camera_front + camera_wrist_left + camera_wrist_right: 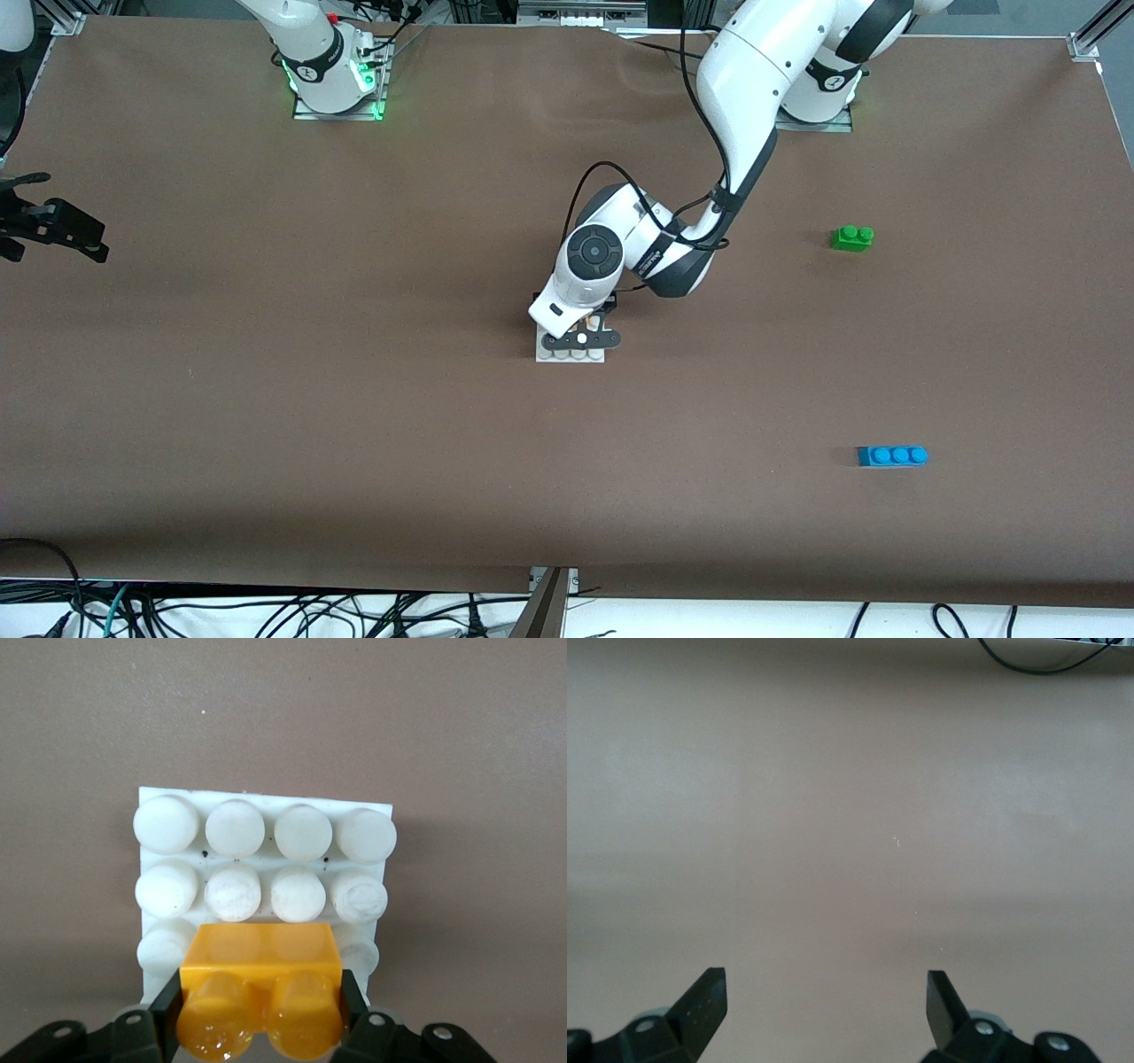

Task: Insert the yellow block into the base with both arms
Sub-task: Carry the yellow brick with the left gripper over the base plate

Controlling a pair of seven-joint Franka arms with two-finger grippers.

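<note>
Two stages remain, by judgement: pressing down fully and releasing. The left gripper (259, 1014) clamps the yellow block (261, 992) between its fingers and holds it over the edge rows of the base (266, 797), which lies mid-table; whether the block is seated on the studs cannot be told. The right gripper (826, 997) waits with fingers spread above bare table at the right arm's end. A green brick (852, 237) and a blue brick (892, 455) lie untouched toward the left arm's end.
</note>
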